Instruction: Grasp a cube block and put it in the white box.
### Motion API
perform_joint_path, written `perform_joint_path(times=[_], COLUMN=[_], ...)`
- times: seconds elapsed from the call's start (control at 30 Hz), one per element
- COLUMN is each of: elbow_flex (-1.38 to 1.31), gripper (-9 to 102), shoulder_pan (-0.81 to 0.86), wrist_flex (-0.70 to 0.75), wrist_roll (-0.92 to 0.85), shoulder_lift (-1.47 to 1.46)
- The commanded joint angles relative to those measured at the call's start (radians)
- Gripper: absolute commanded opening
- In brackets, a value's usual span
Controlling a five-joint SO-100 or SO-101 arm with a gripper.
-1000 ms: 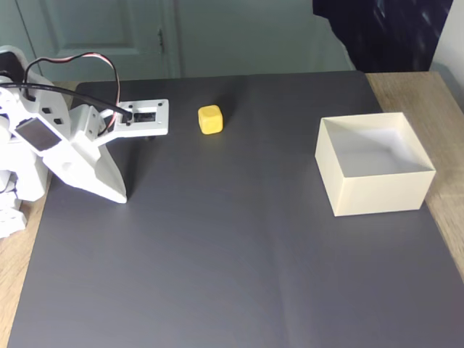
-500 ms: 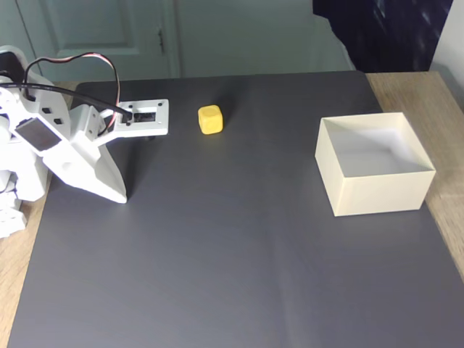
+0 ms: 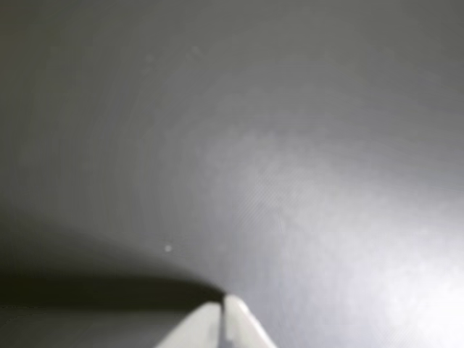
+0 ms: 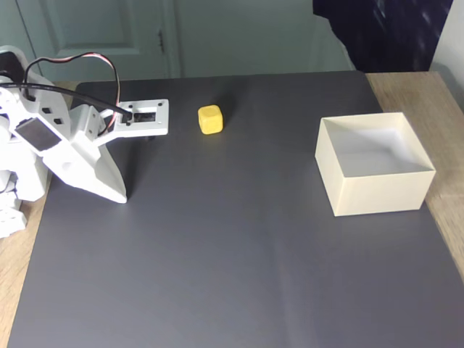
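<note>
We see the gripper [image 4: 120, 196] closed and empty near the bench's left edge, the cube block [image 4: 210, 119] toward the far edge, the white box [image 4: 373, 173] by the right edge.

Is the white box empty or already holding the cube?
Empty: the white box shows a bare pale floor; the yellow cube sits on the mat.

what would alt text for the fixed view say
A small yellow cube block sits on a dark grey mat, apart from an open white box at the right. At the left, a white robot arm's gripper rests tip-down on the mat, shut.
</note>
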Motion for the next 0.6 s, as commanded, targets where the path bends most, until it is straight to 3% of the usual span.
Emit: perform_joint_path(times=[0.0, 0.57], elbow_flex=[-0.005, -0.005], gripper=[1, 0], shoulder_pan=[-0.006, 0.023], wrist_flex=[0.008, 0.009], wrist_roll=[-0.006, -0.021], shoulder_lift=[0.008, 0.008])
